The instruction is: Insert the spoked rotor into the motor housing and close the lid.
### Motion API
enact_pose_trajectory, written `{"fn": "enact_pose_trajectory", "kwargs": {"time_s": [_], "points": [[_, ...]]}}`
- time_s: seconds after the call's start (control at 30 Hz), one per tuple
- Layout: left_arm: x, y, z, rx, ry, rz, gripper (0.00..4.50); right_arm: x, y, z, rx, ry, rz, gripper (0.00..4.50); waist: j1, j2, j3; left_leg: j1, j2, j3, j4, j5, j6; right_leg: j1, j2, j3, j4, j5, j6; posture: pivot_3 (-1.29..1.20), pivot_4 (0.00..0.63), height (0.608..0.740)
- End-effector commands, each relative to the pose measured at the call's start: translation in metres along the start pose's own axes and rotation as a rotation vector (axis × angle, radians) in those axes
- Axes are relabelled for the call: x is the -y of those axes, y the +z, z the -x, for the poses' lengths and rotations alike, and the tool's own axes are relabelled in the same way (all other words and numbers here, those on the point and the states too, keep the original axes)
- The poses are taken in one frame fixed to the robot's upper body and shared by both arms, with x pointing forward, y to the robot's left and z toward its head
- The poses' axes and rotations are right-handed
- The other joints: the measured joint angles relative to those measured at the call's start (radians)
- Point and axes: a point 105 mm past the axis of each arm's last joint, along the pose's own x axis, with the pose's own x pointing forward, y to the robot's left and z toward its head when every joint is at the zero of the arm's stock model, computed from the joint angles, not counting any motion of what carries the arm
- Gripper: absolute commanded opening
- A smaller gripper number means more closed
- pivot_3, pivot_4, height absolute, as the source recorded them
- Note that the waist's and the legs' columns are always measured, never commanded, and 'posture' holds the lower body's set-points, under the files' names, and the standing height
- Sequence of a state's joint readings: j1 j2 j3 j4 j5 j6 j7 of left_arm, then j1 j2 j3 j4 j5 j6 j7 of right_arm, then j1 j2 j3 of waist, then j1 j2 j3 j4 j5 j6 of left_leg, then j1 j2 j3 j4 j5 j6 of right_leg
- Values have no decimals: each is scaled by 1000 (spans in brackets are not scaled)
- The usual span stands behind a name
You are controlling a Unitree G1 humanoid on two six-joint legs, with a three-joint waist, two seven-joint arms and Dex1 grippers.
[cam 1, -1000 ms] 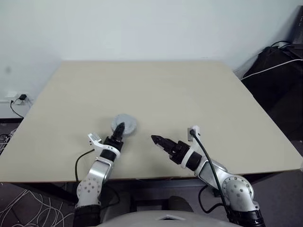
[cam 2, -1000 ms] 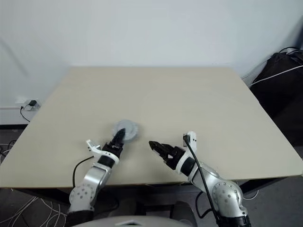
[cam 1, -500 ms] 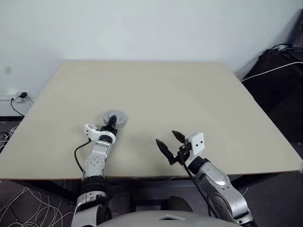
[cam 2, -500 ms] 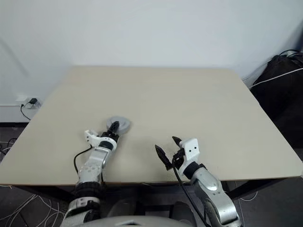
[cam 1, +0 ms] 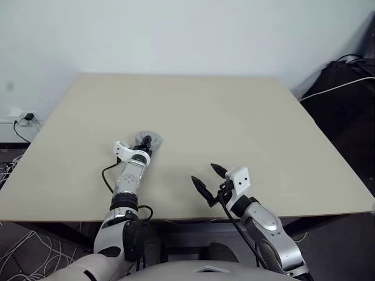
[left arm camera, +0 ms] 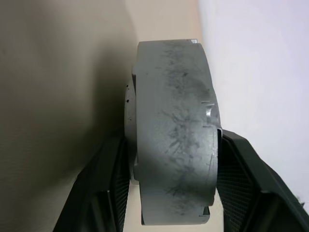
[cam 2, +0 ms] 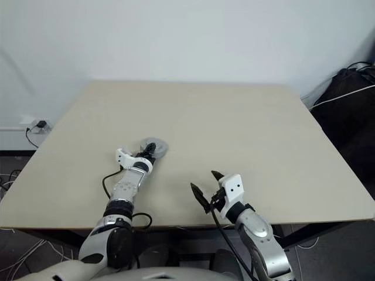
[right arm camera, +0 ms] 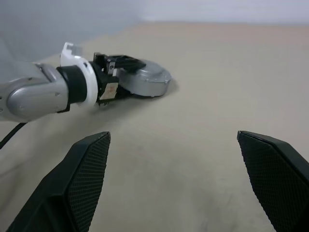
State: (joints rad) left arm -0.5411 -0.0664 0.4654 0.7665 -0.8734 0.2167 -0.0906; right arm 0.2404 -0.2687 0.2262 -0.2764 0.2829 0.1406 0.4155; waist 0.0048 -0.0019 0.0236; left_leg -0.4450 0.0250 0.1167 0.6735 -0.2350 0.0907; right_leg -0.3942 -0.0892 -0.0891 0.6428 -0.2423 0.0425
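The thick pale grey round motor housing, lid on, sits between the two black fingers of my left gripper, which is shut on its two flat faces. In the head views the housing lies left of the table's middle, at the end of my stretched-out left arm, low over the tabletop. My right gripper hovers near the front edge, open, with nothing between its fingers. It points toward the housing. The spoked rotor is hidden.
The beige table stretches wide behind and to the right of the housing. A black bag with a white cable stands off the table's right edge. A wall socket with a plug is at the far left.
My left arm has stretched forward, carrying the housing farther from the front edge. My right wrist has rolled, so its spread fingers now show side by side; its hand stayed near the front edge.
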Motion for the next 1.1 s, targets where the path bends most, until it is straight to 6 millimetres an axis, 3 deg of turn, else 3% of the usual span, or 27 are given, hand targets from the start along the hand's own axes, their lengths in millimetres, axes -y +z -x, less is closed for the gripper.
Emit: {"fn": "enact_pose_trajectory", "kwargs": {"time_s": [0.03, 0.1, 0.13, 0.3, 0.77, 0.87, 1.1], "points": [[17, 6, -7, 9, -41, -49, 2132, 3, 8, -1, 25, -12, 14, 4500, 0, 0, 0, 0, 0, 0, 0, 0, 0, 0, -1, 0, 0, 0, 0, 0, 0, 740], [11, 7, -6, 7, -14, -56, 2132, 3, 6, -1, 12, -6, 2, 4500, -1, 0, 0, 0, 0, 0, 1, 0, 0, 0, -4, 0, 0, 1, 0, 0, 0, 740], [8, 7, -5, 7, -3, -60, 2848, 2, 5, -1, 5, 0, -6, 4500, -2, 0, 0, 0, 0, 0, 1, 0, 0, 0, -4, 0, 0, 2, 0, 0, 0, 740], [-5, 10, 4, 13, 35, -71, 4433, 0, 4, -1, -7, 14, -20, 4500, -4, 2, -4, 1, 1, 0, 2, 0, 0, 1, -5, 1, 0, 2, 0, 0, 0, 740], [-47, 8, 67, -24, 139, -160, 4472, -9, -3, -4, -48, 98, -111, 4500, -30, 4, -12, 8, 2, 2, -1, -1, 0, 4, -6, 5, 1, 2, -2, 0, 0, 740], [-48, 12, 80, -39, 93, -281, 4472, -9, -2, -4, -47, 93, -110, 4500, -32, 4, -14, 14, 2, 4, -7, -1, 0, 5, -9, 5, 0, 2, -2, 0, 0, 740], [-31, 4, 122, -68, -144, -782, 4472, 14, -2, -2, 14, -85, -5, 4500, -26, 6, -14, 14, 2, 8, -17, 1, -5, -1, -9, 8, 0, -1, -7, 0, 0, 740]]}}
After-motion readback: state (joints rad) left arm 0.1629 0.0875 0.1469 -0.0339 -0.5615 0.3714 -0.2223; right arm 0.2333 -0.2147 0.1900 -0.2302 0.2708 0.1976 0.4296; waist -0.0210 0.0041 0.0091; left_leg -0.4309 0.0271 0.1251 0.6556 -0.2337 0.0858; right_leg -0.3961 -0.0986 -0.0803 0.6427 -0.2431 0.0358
